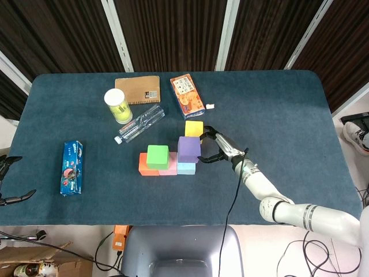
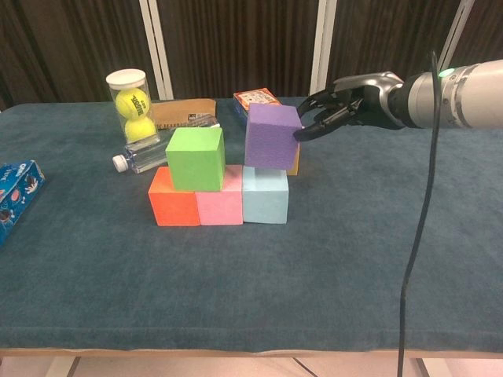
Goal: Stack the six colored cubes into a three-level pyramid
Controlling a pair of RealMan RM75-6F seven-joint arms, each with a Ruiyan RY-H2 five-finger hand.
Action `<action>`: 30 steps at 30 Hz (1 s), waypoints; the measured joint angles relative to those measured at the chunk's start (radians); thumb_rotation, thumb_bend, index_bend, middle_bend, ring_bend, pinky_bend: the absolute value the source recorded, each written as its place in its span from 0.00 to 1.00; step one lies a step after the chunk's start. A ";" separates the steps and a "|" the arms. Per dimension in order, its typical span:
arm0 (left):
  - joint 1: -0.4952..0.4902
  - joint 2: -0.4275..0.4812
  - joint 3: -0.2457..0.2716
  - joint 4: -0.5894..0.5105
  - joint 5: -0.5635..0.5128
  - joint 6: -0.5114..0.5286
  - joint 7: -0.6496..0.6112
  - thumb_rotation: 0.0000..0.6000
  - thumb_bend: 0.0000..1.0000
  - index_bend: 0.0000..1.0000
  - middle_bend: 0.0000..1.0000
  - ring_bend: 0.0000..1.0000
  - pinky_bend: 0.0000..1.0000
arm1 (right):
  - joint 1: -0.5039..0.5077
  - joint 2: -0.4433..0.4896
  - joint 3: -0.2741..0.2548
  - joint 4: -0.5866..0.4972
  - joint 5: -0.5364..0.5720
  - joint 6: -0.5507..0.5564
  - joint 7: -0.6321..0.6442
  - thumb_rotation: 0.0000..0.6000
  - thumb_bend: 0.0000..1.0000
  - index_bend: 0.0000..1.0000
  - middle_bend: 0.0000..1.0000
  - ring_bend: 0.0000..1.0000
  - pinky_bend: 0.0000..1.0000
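An orange cube [image 2: 173, 206], a pink cube [image 2: 220, 206] and a light blue cube [image 2: 265, 195] form a row on the table. On the orange and pink cubes rests a green cube [image 2: 196, 159]. My right hand [image 2: 346, 110] grips a purple cube [image 2: 272, 136] from its right side, right over the light blue cube and slightly tilted; whether the two touch I cannot tell. A yellow cube [image 1: 194, 128] stands just behind the row, mostly hidden in the chest view. My left hand [image 1: 8, 182] hangs off the table's left edge, fingers apart and holding nothing.
At the back left are a tennis ball tube [image 1: 117, 105], a lying clear bottle [image 1: 138, 124] and a brown notebook [image 1: 137, 89]. A cookie box [image 1: 186, 96] lies behind the yellow cube. A blue snack packet [image 1: 71, 167] lies at the left.
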 measured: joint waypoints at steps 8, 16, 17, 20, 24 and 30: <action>0.002 -0.004 0.000 0.019 0.008 0.001 -0.026 0.77 0.02 0.21 0.18 0.06 0.05 | 0.002 -0.029 -0.021 -0.065 0.014 0.083 -0.067 0.94 0.28 0.48 0.02 0.00 0.00; 0.008 -0.002 0.000 0.023 0.011 0.007 -0.038 0.77 0.02 0.21 0.18 0.06 0.05 | 0.014 -0.071 -0.027 -0.057 0.034 0.116 -0.110 0.94 0.28 0.48 0.02 0.00 0.00; 0.009 -0.001 0.000 0.024 0.012 0.007 -0.041 0.77 0.02 0.21 0.18 0.06 0.05 | 0.015 -0.075 -0.027 -0.054 0.035 0.120 -0.116 0.94 0.28 0.48 0.02 0.00 0.00; 0.010 -0.001 0.001 0.029 0.014 0.007 -0.048 0.77 0.02 0.21 0.18 0.06 0.05 | 0.015 -0.082 -0.025 -0.048 0.038 0.132 -0.126 0.94 0.28 0.48 0.02 0.00 0.00; 0.011 -0.002 0.001 0.036 0.014 0.005 -0.055 0.77 0.02 0.21 0.18 0.06 0.05 | 0.009 -0.082 -0.017 -0.044 0.042 0.136 -0.126 0.94 0.28 0.48 0.02 0.00 0.00; 0.010 -0.003 0.001 0.038 0.019 0.006 -0.061 0.77 0.02 0.21 0.18 0.06 0.05 | 0.012 -0.094 -0.010 -0.037 0.055 0.133 -0.134 0.94 0.28 0.47 0.02 0.00 0.00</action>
